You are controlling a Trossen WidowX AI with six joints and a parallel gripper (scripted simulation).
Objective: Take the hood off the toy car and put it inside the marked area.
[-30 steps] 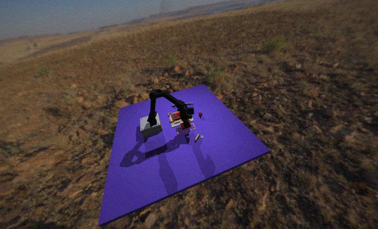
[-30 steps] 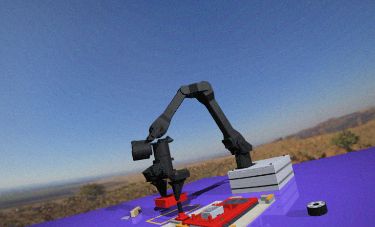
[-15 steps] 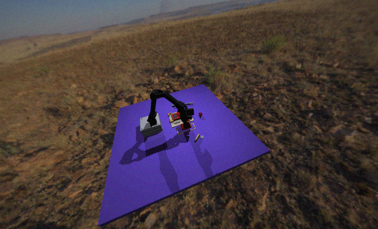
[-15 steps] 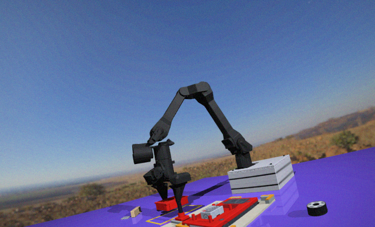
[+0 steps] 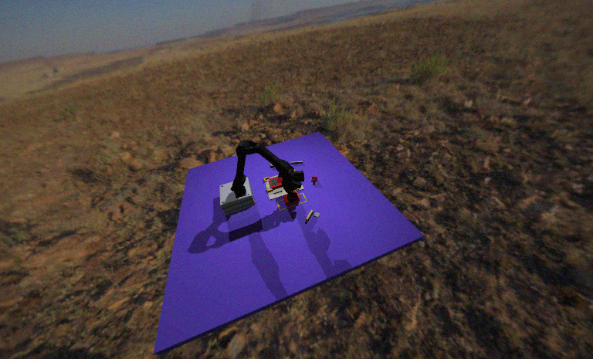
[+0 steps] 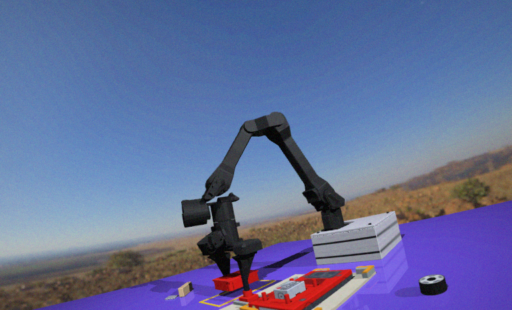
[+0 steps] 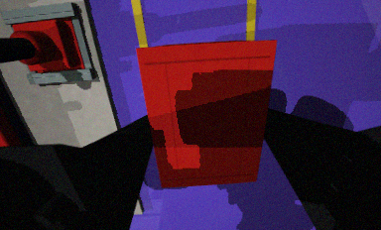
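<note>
Left, in the exterior view, our gripper [image 5: 292, 198] [image 6: 237, 282] [image 7: 205, 117] clamps the red hood [image 5: 287, 201] [image 6: 226, 283] [image 7: 213, 111] above the marked area [image 5: 305, 201] [image 6: 211, 303] [image 7: 251, 22]; we judge this the lowering step, needing alignment, gentle descent, then release. Right sits the opened toy car [image 5: 275, 182] [image 6: 307, 291].

No lettering, label, brand, number or sign can be read. Dark marks cover the top of a pale grey block [image 6: 289, 290], seen toward five o'clock in the exterior view, but they are too small and blurred to make out as letters or figures.
</note>
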